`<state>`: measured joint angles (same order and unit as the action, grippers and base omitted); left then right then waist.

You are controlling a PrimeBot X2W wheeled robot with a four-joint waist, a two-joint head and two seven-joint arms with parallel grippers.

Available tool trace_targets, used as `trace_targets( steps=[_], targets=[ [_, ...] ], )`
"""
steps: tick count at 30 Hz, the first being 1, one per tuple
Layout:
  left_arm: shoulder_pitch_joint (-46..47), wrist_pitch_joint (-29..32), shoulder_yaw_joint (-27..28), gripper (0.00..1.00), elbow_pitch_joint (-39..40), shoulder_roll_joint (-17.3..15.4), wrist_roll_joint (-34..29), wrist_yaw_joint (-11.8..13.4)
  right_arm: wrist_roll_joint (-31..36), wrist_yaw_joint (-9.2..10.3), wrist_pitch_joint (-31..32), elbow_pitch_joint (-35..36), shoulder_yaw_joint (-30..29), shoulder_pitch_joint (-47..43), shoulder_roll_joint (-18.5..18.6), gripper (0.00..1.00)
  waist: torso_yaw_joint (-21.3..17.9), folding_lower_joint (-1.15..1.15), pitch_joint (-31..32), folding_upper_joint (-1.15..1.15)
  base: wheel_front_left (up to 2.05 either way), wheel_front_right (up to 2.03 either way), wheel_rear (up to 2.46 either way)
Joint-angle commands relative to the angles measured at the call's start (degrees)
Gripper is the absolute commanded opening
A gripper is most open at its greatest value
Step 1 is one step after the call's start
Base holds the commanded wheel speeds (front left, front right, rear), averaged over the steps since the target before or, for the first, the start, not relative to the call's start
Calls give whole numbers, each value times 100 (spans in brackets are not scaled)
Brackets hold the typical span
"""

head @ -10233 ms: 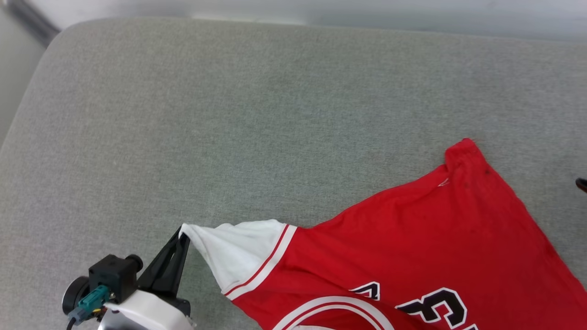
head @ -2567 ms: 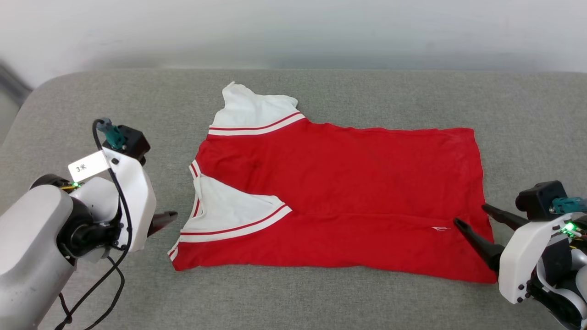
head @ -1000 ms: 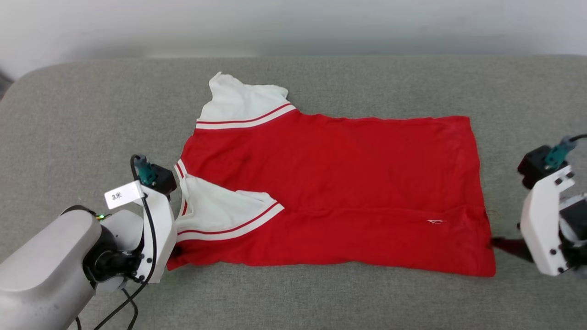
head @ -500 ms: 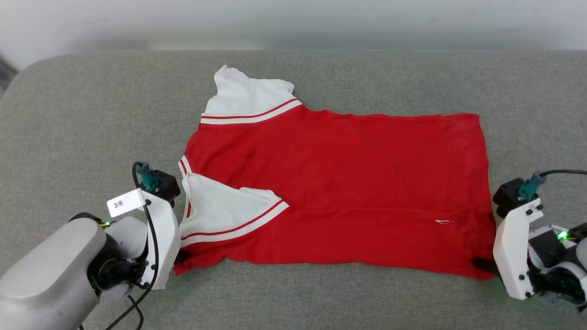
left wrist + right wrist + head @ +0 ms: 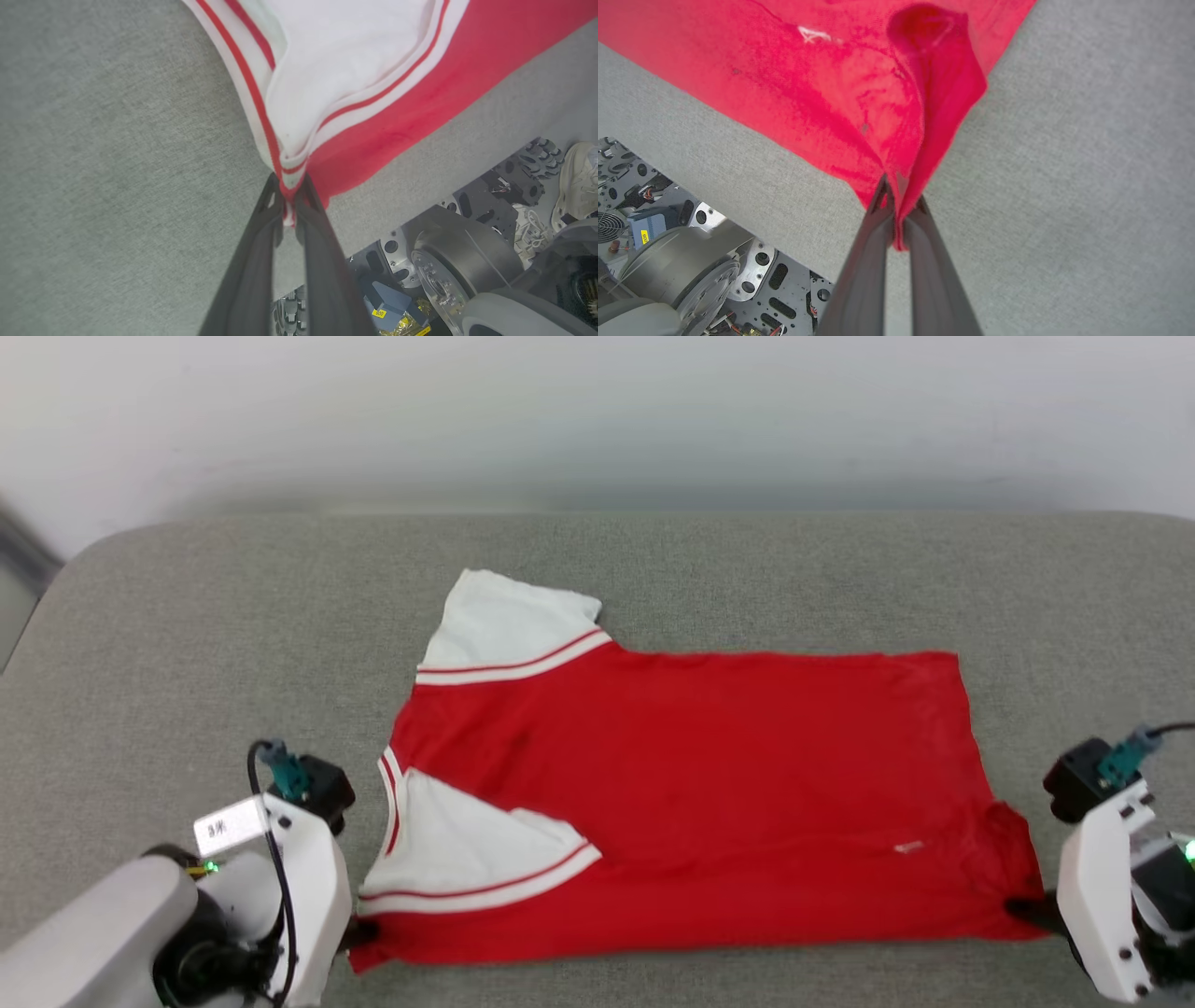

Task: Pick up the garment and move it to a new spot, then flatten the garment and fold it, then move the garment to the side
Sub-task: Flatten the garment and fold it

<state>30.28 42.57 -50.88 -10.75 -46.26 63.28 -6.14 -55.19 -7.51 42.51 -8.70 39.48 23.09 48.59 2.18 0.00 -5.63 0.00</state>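
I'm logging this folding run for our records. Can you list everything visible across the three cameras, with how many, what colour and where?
garment: one, red with white sleeve panels and red-and-white striped trim, spread on the cushion, sleeves toward the robot's left.
cushion: one, grey fabric, under the garment.
wall: one, pale, behind the cushion.
shoe: at least one, off-white, beside the robot's base.
base: one, grey metal with a wheel, below the cushion's near edge.
left gripper: one, dark fingers, shut on the garment's near left corner at the striped trim.
right gripper: one, dark fingers, shut on the garment's near right corner, which bunches upward.
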Motion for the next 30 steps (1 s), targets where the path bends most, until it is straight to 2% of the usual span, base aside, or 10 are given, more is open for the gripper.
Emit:
trace_targets(
  steps=[1,5,12,13,14,15,20,23,30],
  targets=[
    [-111,-26,-19,0,22,-38,24,37,-53,4,-14,26,11,-106,57,0,2,0,20,0,0,0,0],
    [-387,-62,-118,0,102,-69,41,139,-185,4,-71,50,9,-433,156,0,-12,0,-19,0,0,0,0],
    [-645,-175,-213,0,-75,-4,0,192,-70,4,-199,7,73,-738,115,0,-20,0,-158,0,0,0,0],
    [-648,-231,-194,28,-109,11,-13,200,-75,4,-245,-18,37,-758,89,2,-15,0,-155,0,0,0,0],
    [-637,-278,-177,100,-138,22,-17,210,-54,4,-327,-27,-8,-754,61,74,-10,0,-142,0,0,0,0],
    [-620,-302,-169,100,-133,28,-16,197,-49,4,-391,-42,-57,-755,28,100,-4,0,-117,0,0,0,0],
    [-412,-446,-33,100,67,-102,-65,149,143,3,-1026,79,-389,-713,-64,100,14,0,63,0,0,0,0],
    [-266,-529,150,100,254,-210,-29,238,487,3,-1794,88,-844,-613,-199,100,-4,0,130,0,0,0,0],
    [413,-939,587,100,365,-271,-374,418,1726,3,-3368,63,-2016,-595,-967,100,-138,0,36,0,0,0,0]
  ],
)
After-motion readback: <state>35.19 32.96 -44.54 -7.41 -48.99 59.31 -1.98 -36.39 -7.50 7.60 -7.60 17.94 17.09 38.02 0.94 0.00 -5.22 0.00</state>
